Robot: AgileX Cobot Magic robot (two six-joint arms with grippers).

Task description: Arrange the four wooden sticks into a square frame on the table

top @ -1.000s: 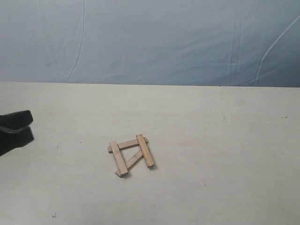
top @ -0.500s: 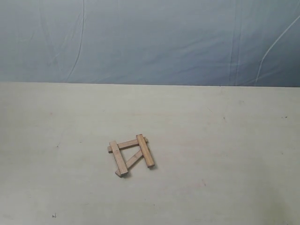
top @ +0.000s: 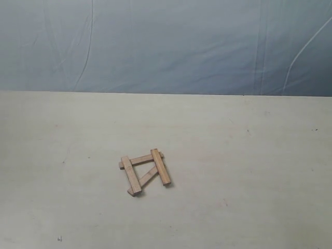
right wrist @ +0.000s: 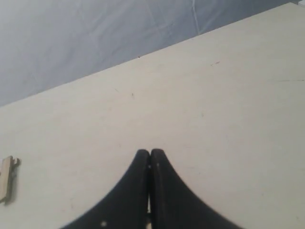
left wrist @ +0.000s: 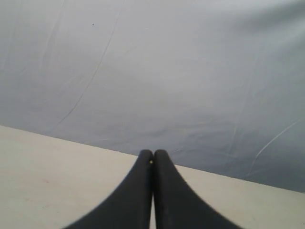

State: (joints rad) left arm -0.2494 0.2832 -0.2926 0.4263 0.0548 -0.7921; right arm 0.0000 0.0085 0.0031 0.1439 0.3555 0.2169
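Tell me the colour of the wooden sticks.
Light tan. The wooden sticks show best in the exterior view.

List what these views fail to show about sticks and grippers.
Exterior view: both grippers out of frame; sticks clear enough to tell which overlaps which.
Right wrist view: right gripper shown; frame edge leaves only one stick, nearly whole, and the end of another.
Left wrist view: left gripper only, no sticks.

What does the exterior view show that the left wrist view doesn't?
Only the exterior view shows the four wooden sticks, overlapping in a lopsided outline rather than a neat square. Only the left wrist view shows the left gripper, its black fingers pressed shut on nothing. Both show the pale table and the blue-grey cloth backdrop.
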